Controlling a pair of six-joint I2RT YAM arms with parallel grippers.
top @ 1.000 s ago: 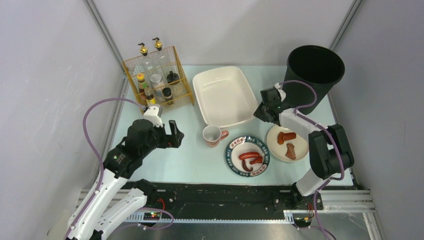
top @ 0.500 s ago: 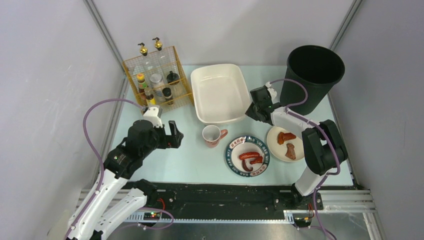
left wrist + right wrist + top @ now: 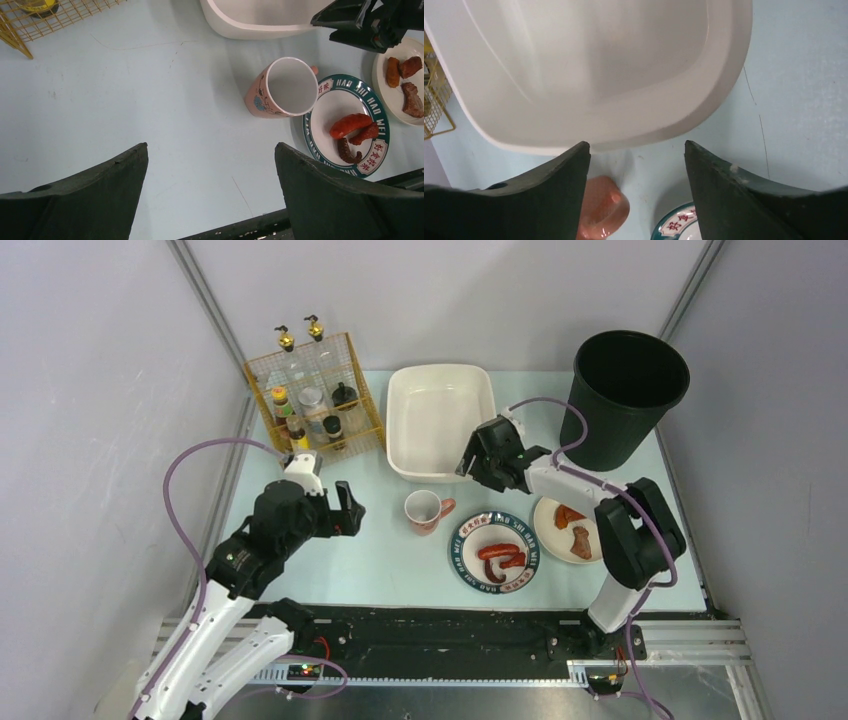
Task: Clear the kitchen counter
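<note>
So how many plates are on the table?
2. The green-rimmed plate sits just right of the pink mug, with sausages on it. The cream plate lies right of that, partly covered by the right arm. No others show.

Plate (image 3: 327,111) rim: "HAO SHI HAO WEI" (red characters too)

Your right gripper (image 3: 635,145) has its dark fingers spread apart just before a rounded corner of the glossy white rectangular basin (image 3: 724,75) on the pale mint-blue tabletop (image 3: 794,100). By the left finger you see a pink ceramic mug (image 3: 601,210), and near it the edge of a teal-rimmed plate (image 3: 679,225).
</note>
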